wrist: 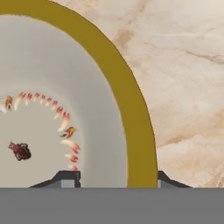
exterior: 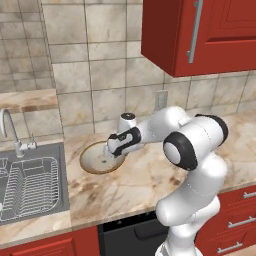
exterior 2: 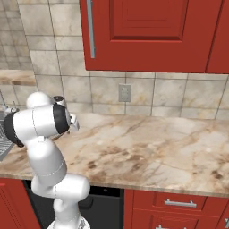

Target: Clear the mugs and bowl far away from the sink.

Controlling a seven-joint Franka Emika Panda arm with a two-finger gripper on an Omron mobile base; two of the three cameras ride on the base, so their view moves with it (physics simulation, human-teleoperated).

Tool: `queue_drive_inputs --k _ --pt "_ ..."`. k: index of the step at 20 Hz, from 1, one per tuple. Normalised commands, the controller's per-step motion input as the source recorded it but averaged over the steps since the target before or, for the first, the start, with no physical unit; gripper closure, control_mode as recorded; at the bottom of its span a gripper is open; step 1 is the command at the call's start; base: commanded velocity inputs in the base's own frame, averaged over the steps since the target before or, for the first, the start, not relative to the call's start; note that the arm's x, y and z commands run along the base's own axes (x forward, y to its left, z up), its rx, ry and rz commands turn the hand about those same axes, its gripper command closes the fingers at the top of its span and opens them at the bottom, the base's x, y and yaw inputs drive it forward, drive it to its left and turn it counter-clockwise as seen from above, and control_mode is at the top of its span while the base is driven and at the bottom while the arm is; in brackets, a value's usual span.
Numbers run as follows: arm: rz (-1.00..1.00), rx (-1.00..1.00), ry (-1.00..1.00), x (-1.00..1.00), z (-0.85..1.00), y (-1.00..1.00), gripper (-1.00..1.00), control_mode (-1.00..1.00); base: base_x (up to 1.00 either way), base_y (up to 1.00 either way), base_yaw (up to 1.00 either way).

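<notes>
The bowl [exterior: 97,159] sits flat and mouth-up on the marble counter [exterior: 150,180], just right of the sink [exterior: 30,182] and near the tiled back wall; being round, it has no long axis to speak of; its tan-brown rim rings a pale inside marked with a curve of small red and yellow flecks and one dark red spot, seen from my hand camera.

My arm rises from the base in front of the black dishwasher, its elbow bent high over the counter, the forearm reaching left and toward the wall; my wrist turns down so that my claw [exterior: 116,149] hangs over the bowl's right-hand edge.

In the hand view my two fingertips [wrist: 70,178] straddle the rim [wrist: 139,131], one over the pale inside, the other over bare marble outside it; my claw [wrist: 114,179] stands at a middling width with the rim between the tips; whether the pads already press on it I cannot tell.

The curved faucet [exterior: 9,127] stands behind the sink's wire rack [exterior: 27,187]; a red wall cabinet [exterior: 200,35] hangs above the counter.
</notes>
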Motion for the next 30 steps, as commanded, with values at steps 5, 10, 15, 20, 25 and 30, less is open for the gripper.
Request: queue_drive_inputs --k 5,10,15,20,25,30 --pt "-0.03 0.02 -0.23 -0.6 1.0 0.02 1.0 -1.0 0.0 0.0 0.0" --pt "-0.04 0.04 -0.27 -0.96 1.0 0.0 1.0 -1.0 0.0 0.0 0.0" --pt "-0.08 0.15 -0.25 -1.0 1.0 -0.02 1.0 -1.0 0.0 0.0 0.0" --pt "-0.26 0.41 -0.1 -1.0 1.0 -0.47 1.0 -1.0 0.0 0.0 0.0" --pt "-0.42 0.55 0.02 -0.91 1.0 -0.82 1.0 -1.0 0.0 0.0 0.0" --pt "-0.46 0.32 0.14 -0.61 0.76 -0.85 1.0 -1.0 0.0 0.0 0.0"
